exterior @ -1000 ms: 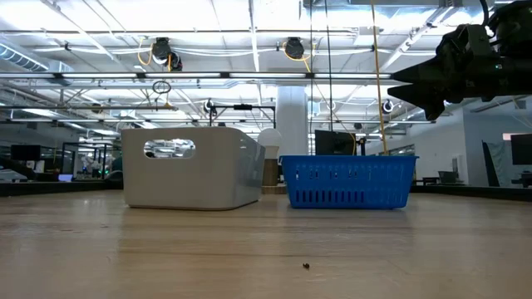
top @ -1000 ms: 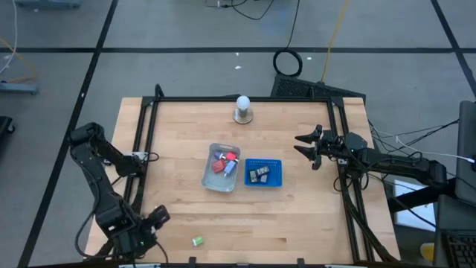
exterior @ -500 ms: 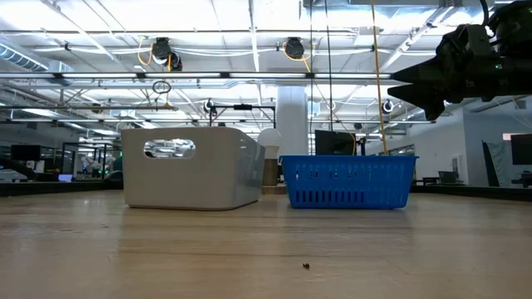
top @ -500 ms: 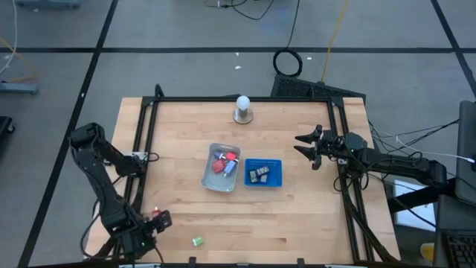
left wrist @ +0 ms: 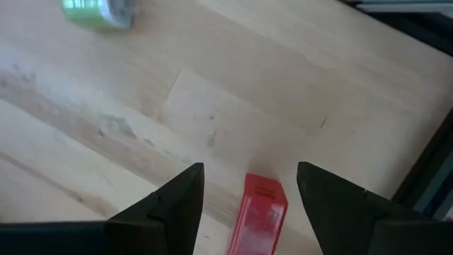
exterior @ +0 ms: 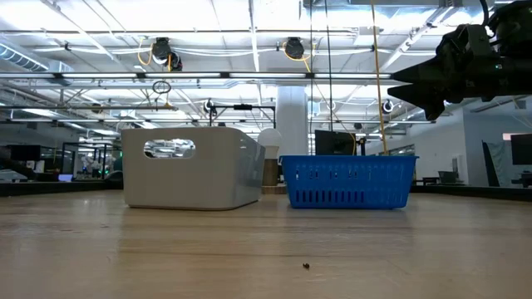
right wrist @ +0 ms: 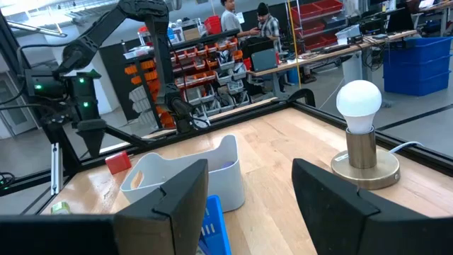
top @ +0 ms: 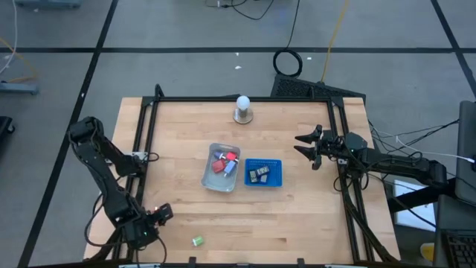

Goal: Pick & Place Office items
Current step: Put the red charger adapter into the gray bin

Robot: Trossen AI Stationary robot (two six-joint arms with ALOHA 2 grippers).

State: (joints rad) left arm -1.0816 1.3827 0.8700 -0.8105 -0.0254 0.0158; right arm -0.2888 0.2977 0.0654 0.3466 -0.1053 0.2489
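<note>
My left gripper (top: 158, 216) is open near the table's near left corner, low over the wood. A small red office item (left wrist: 260, 216) lies flat on the table between its two fingers (left wrist: 177, 198), which stand on either side without touching it. A small green item (top: 197, 240) lies on the table a little to its right; it also shows in the left wrist view (left wrist: 95, 13). My right gripper (top: 305, 145) is open and empty, held above the table at the right, beyond the blue basket (top: 263, 172).
A grey tray (top: 209, 177) at the table's middle holds red and blue items. The blue basket beside it holds a few dark items. A white bulb on a round base (top: 242, 109) stands at the far edge. A black frame rail (top: 141, 149) runs along the left side.
My left arm has drawn a little toward the table's far edge and stands steeper. The red item shows at its fingertips now, where it did not show one second ago.
</note>
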